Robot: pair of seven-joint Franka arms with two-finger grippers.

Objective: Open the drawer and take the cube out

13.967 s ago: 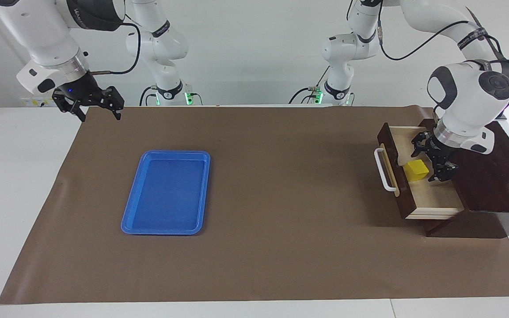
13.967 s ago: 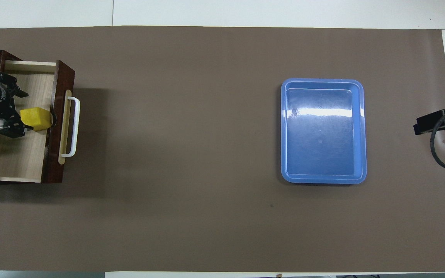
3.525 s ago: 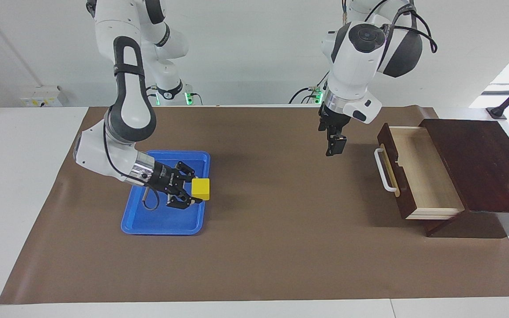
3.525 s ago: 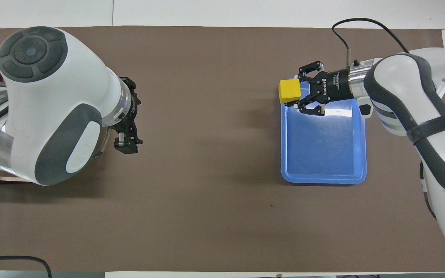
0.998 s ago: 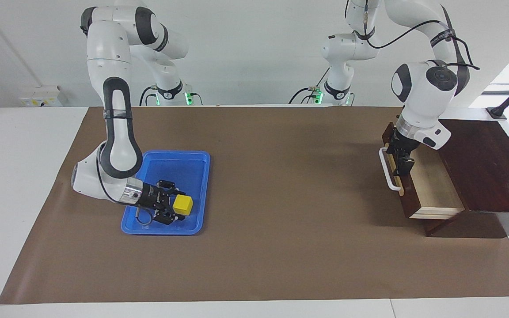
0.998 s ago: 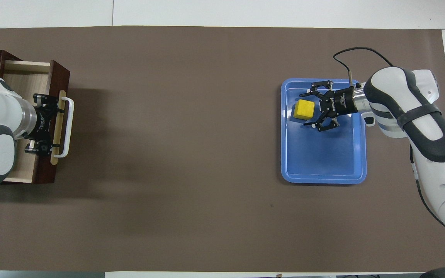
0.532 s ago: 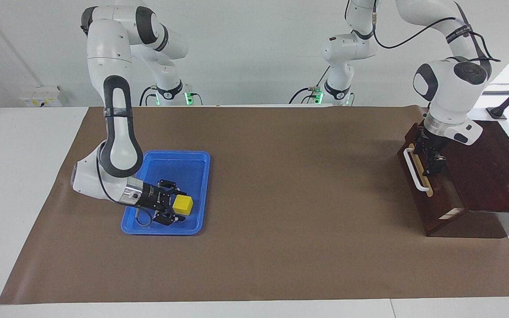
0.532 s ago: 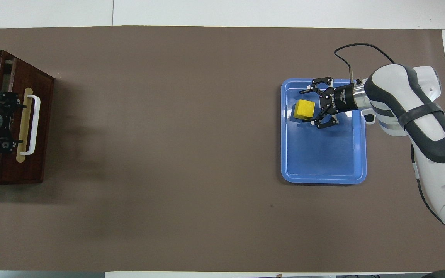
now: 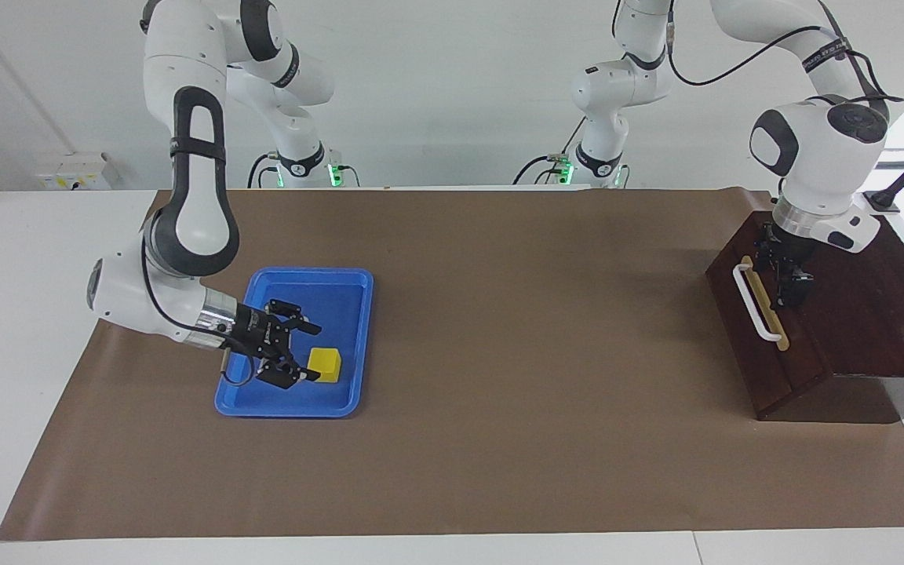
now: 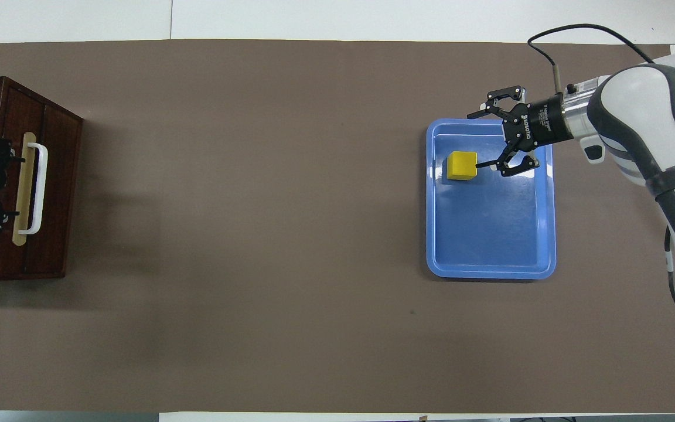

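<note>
Brown mat (image 9: 499, 439); right gripper (image 9: 304, 352) low over tray (image 9: 293, 405), jaws spread.

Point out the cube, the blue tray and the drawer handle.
cube (image 9: 325, 364), facing view, on its front face.
blue tray (image 10: 490, 271), overhead view, on the rim nearest the robots.
drawer handle (image 9: 752, 302), facing view, on the middle of the white bar.

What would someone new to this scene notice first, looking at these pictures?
Probably the yellow cube, bright against the blue tray it lies in, toward the right arm's end of the table. The right gripper hangs open beside it, over the tray. At the left arm's end, the dark wooden drawer is shut, with the left gripper above its white handle.
</note>
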